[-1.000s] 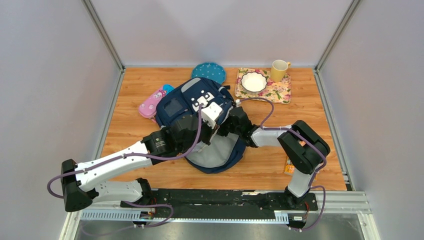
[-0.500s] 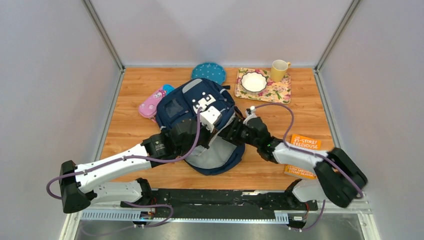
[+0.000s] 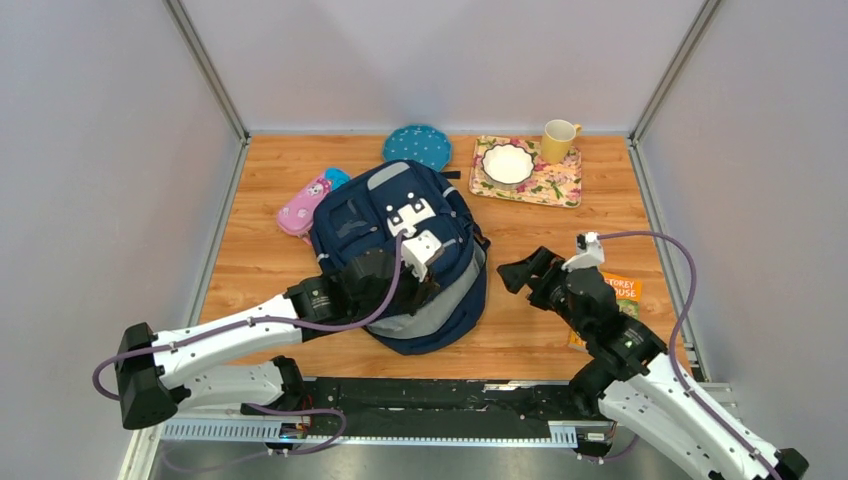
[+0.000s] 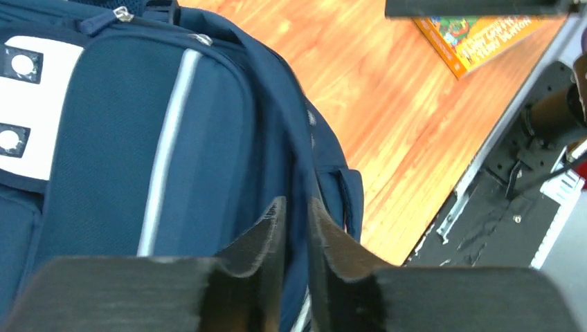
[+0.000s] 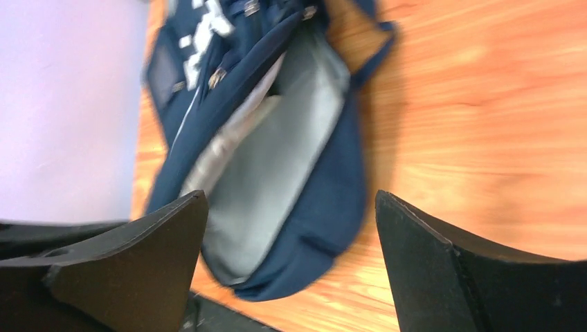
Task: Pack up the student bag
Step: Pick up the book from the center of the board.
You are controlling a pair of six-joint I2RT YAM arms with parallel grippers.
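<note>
**A:** How far along are we with the packing?

**B:** Early, we'd judge. The student bag lies flat in the middle of the table. Its mouth gapes toward the lower edge of the top view and shows the grey lining. We see nothing inside it. The orange book lies on the wood at the right of the frame, partly under the right arm. The pink pencil case sits against the bag's upper left edge. Both are outside the bag, so the loading itself is left to do.

**A:** And where do we stand relative to the bag?

**B:** Our left gripper is on it, at the rim of the opening, low in the bag's outline. In the left wrist view its fingers stand very narrow, with only a slit between them and a navy fold running down into that slit. Whether we pinch the fabric or only rest against it, we cannot tell.

**A:** The right one?

**B:** Our right gripper is spread wide and empty. It is apart from the bag, just to its right, between bag and book. Its wrist view looks across bare wood at the open mouth.

**A:** So what's left first?

**B:** Fetching an item, we'd guess, and the book is nearest.
</note>
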